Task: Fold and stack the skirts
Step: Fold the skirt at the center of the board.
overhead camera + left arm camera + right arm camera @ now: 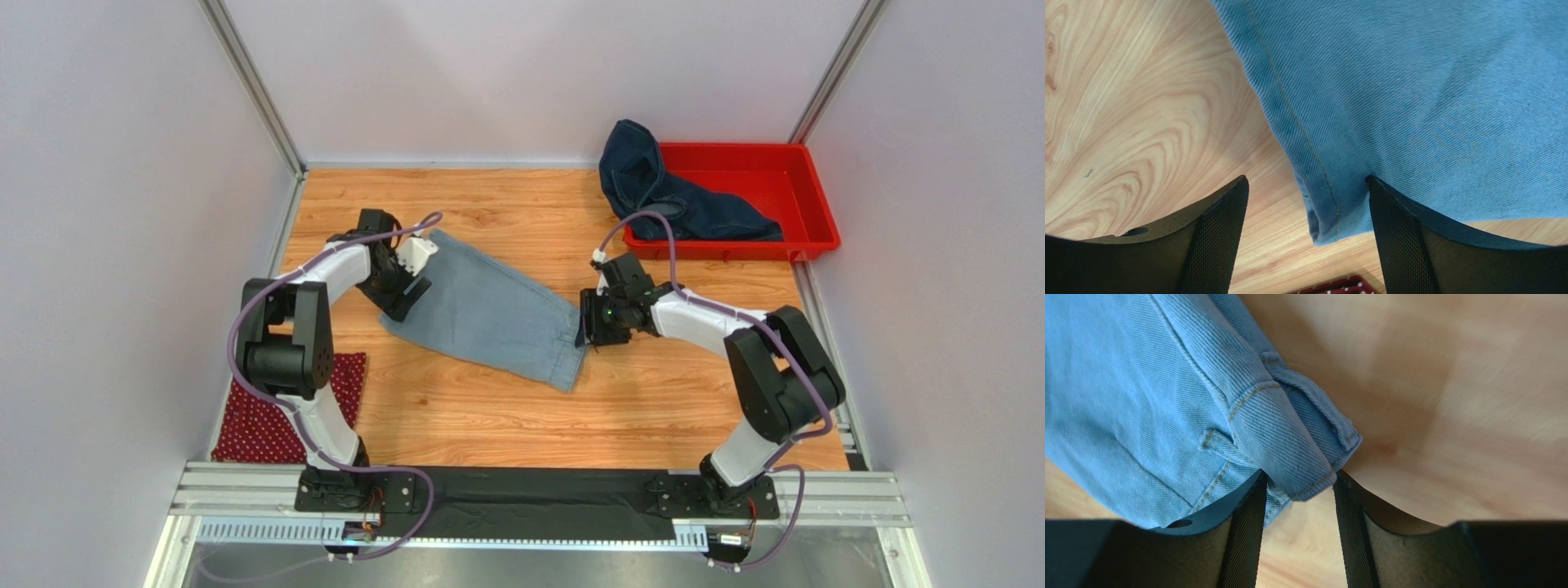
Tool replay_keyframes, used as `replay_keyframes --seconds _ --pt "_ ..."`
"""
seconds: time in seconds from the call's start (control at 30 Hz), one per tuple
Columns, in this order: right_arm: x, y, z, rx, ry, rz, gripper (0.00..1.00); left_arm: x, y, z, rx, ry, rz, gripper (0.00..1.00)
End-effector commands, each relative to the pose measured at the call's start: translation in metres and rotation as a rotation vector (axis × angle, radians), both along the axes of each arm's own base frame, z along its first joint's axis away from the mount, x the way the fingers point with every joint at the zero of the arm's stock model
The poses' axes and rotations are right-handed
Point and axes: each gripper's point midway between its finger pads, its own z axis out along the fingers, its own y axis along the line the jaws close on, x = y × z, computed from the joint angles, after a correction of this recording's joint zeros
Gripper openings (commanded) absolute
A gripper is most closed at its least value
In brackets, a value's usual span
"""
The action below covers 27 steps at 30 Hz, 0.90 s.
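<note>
The light blue-grey denim skirt (491,309) lies flat near the middle of the wooden table (515,417). It runs on a slant from about 10 o'clock down to 4 o'clock, with an arm at each end.

The left gripper (411,284) sits over the 10 o'clock end. Its fingers (1217,233) stand wide apart. A stitched corner of the hem lies on the wood between them, nearer the right-hand finger, which overlaps the cloth edge. Nothing is pinched there.

The right gripper (590,324) is at the 4 o'clock end, and its fingers (1244,539) are set narrow. A thick seamed corner of the skirt pokes into the gap at their tips and seems to touch both pads. I cannot tell whether it is truly clamped or only resting there.

The dark red dotted skirt (264,429) is folded flat at 8 o'clock by the near-left edge. Part of it is hidden under the left arm's elbow (a sliver of it also shows at the bottom of the left wrist view). It lies close to the blue one.

At 1 o'clock, in the far right corner, stands a red plastic tray (748,250). The dark navy skirt (662,196) is heaped over its left wall, half inside the tray and half humped up above the rim. The right arm's cable loops just in front of it.

Grey panels close in the table on the left, right and far sides.
</note>
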Motion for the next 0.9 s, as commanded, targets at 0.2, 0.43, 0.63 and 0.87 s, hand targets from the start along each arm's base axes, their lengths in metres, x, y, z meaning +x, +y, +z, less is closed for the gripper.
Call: replay_keyframes --seconds 0.2,0.43,0.63,0.87 --pt "0.117 -0.032 0.01 -0.121 -0.132 -0.045 0.5 -0.056 -0.026 0.02 -0.148 0.063 -0.059 0.77" --pt "0.108 -0.029 0.074 -0.056 -0.222 -0.032 0.65 -0.043 -0.04 0.099 -0.233 -0.11 -0.075 0.81" --pt "0.071 -0.026 0.07 0.056 -0.137 -0.1 0.72 0.004 -0.076 0.13 -0.239 -0.178 -0.118 0.81" --pt "0.077 -0.02 0.035 0.229 -0.002 -0.264 0.99 0.048 -0.158 0.1 -0.141 -0.143 -0.274 0.82"
